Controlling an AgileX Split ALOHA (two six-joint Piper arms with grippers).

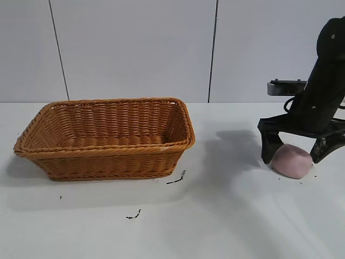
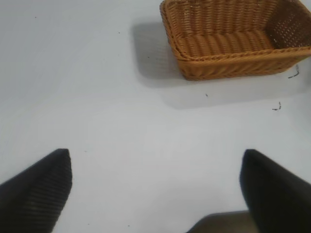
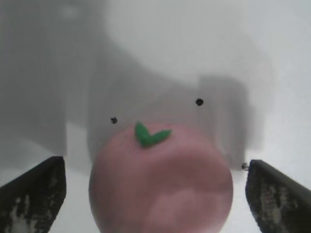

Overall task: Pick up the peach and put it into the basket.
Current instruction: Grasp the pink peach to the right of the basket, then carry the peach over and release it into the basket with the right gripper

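The basket stands well apart from the working gripper, toward the left arm's side of the table. It is upright, mouth up, nothing visible inside. Its long axis runs across the exterior view, one short end facing the right arm.

The right gripper is lowered to the table surface and straddles the peach. Its fingers are spread wide. One finger stands just beside the peach on the basket side; the other is on the far side. In the right wrist view the peach sits centred between the two fingers, with clear table showing on each side. No contact is visible, so the peach is not gripped.

The peach rests on the table, directly under the gripper. It is a rounded lump, slightly flattened, with no marked long axis. A small green leaf on it faces the wrist camera.

Step in hand, by judgement: the grasp approach is finished and the closing is not yet done. The next move calls for an even closing on the peach, then a lift high enough to clear the basket rim.

The left gripper hangs over bare table, spread open, holding nothing, the basket well ahead of it.
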